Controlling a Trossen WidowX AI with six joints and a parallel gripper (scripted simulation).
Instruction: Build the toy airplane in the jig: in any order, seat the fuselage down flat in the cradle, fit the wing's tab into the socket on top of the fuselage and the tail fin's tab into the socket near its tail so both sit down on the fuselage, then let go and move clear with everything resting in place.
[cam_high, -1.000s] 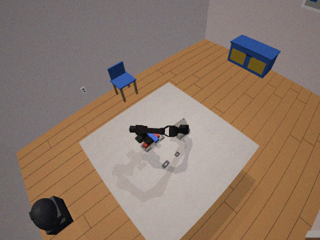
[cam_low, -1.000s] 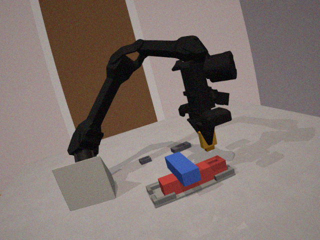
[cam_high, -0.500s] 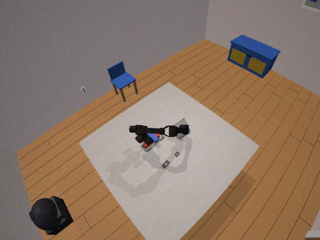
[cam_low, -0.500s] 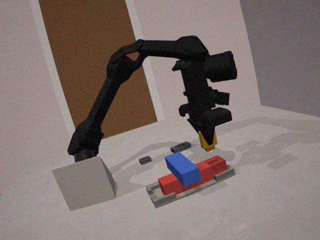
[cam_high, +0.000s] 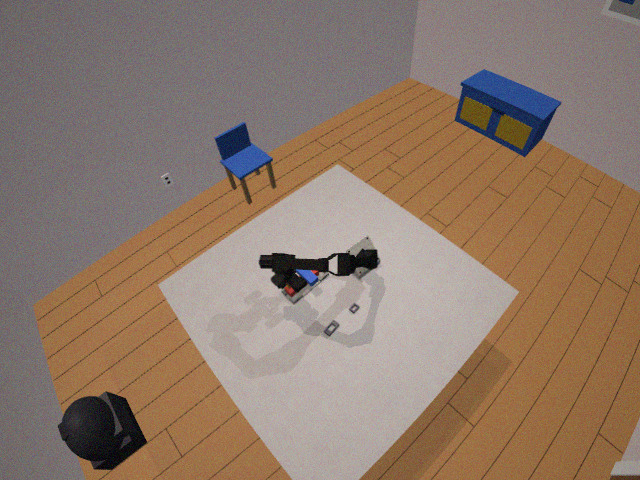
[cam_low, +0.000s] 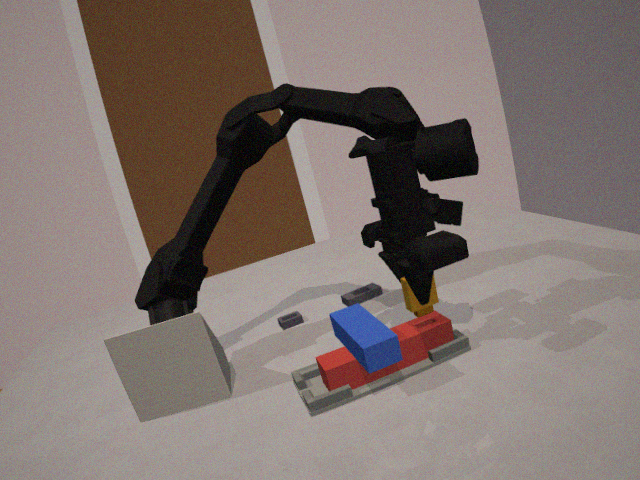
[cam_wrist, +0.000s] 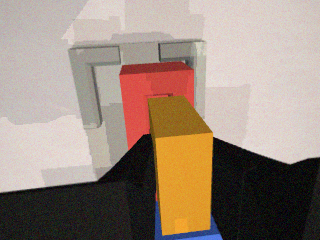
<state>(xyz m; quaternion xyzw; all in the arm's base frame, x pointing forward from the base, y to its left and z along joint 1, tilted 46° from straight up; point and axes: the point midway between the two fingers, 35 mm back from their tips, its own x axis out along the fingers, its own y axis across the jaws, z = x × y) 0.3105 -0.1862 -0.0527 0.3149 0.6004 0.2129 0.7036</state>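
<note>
Tail fin (cam_low: 419, 298) pinched in the claw (cam_low: 419, 289) just above red fuselage (cam_low: 423, 330), blue wing (cam_low: 364, 336) beside.

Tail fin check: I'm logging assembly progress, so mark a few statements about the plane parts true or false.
1. The jaws grip the yellow tail fin. True.
2. The blue wing lies on the mat beside the jig. False: it sits across the red fuselage.
3. The fuselage lies in the grey cradle. True.
4. The tail fin is fully seated and released. False: it is held over the tail-end socket.
</note>
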